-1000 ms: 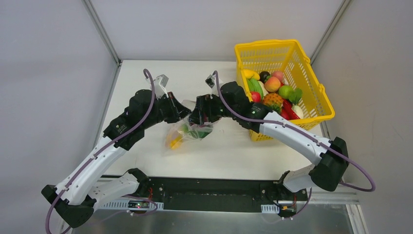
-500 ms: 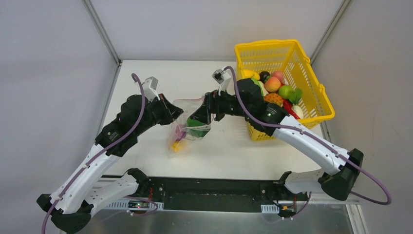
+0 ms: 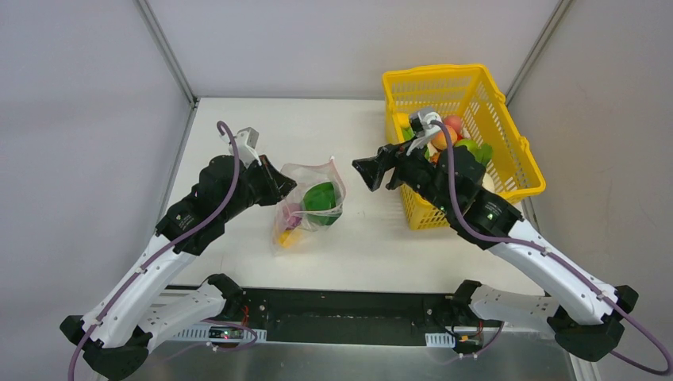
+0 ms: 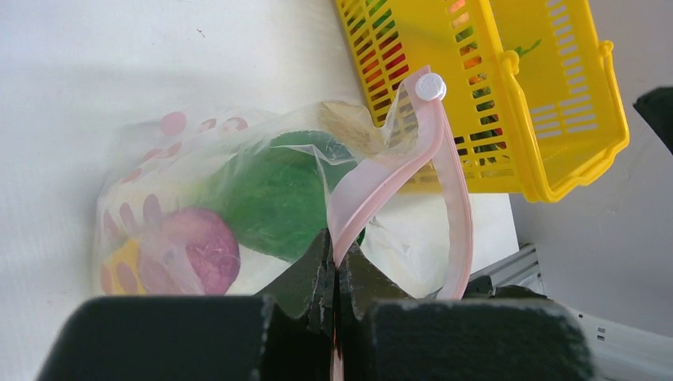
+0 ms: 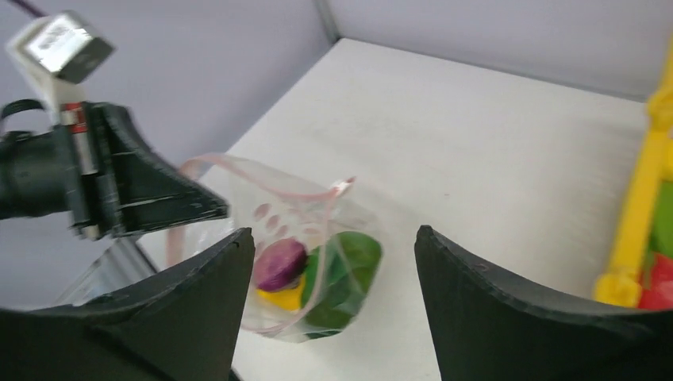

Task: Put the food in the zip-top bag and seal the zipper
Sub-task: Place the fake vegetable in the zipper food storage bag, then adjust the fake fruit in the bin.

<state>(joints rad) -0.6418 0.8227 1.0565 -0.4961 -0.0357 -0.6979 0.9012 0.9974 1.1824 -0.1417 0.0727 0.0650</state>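
Overhead, the white table [image 3: 317,127] sits between pale grey walls [image 3: 79,119], with the yellow basket [image 3: 432,73] at its far right corner. Near the middle rests the zip-top bag [image 3: 311,214], with green, purple and yellow food [image 3: 321,198] inside. The left gripper [image 3: 289,184] is clamped on its pink zipper [image 4: 459,214], while the right gripper [image 3: 368,171] hangs just right of the bag, fingers spread apart and empty.

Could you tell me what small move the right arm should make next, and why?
Probably swing the open, empty right gripper into the yellow lattice basket for another toy fruit: plastic food lies there, while the left gripper pinches the pink zipper strip of the clear dotted bag, its mouth unsealed.
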